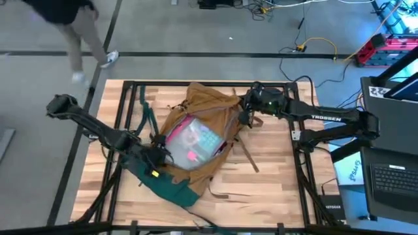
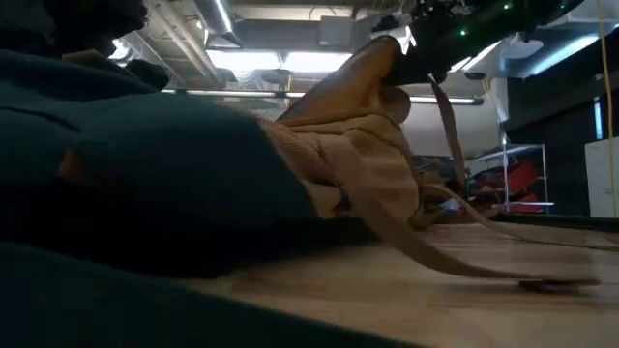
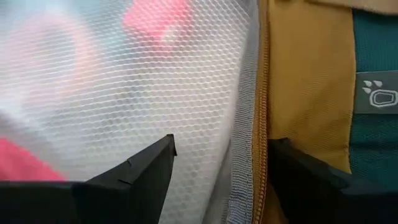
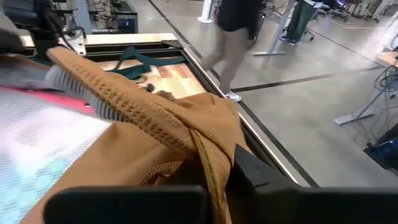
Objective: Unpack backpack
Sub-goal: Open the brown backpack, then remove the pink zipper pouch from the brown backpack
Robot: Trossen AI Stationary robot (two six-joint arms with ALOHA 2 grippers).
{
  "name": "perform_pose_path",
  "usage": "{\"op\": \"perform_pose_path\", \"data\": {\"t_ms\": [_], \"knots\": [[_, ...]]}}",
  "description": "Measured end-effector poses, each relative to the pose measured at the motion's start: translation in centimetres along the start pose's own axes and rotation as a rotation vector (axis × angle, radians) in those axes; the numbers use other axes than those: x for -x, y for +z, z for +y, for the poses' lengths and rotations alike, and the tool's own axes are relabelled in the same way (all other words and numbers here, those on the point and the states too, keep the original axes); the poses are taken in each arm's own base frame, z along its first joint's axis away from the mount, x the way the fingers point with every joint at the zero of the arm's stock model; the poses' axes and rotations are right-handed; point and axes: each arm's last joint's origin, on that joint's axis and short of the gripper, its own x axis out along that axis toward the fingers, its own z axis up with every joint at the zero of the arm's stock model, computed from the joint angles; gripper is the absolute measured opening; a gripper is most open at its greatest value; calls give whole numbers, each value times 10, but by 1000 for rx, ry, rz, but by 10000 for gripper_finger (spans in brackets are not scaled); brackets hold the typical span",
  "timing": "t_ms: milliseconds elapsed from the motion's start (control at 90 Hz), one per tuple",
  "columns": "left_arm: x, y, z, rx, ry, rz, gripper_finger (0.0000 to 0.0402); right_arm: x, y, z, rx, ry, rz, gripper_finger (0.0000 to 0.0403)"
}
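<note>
Tan backpack (image 1: pixel 196 140) lies unzipped holding a clear mesh pouch (image 1: pixel 192 140); left jaws spread, right jaws pinching its fabric.

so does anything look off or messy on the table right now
Nothing is spilled or damaged. The soft tan-brown fabric backpack lies open on the wooden table, a clear mesh pouch with pink and teal contents still inside. One loose tan strap trails across the wood.
</note>
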Motion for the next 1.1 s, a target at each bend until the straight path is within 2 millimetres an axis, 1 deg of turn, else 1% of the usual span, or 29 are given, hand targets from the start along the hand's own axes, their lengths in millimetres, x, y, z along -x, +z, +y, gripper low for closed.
{"op": "perform_pose_path", "data": {"t_ms": [111, 167, 211, 467, 611, 711, 922, 1100], "knots": [[10, -18, 8, 24, 17, -135, 237, 0, 0, 0, 0, 3, 0, 24], [17, -24, 12, 40, 24, -211, 237, 0, 0, 0, 0, 3, -1, 27], [23, -25, 14, 50, 27, -271, 237, 0, 0, 0, -3, 12, -5, 28], [53, -27, 23, 119, 31, -483, 237, 0, 5, 4, -35, 124, -60, 30], [49, -26, 20, 115, 23, -464, 237, 1, 6, 10, -52, 224, -69, 32], [44, -23, 19, 114, 36, -453, 237, 3, 8, 17, -41, 254, -84, 51], [33, -16, 17, 100, 63, -446, 237, 5, 16, 23, 11, 275, -169, 135], [21, -17, 22, 196, 155, -375, 237, 6, 18, 25, 18, 277, -199, 204]]}}
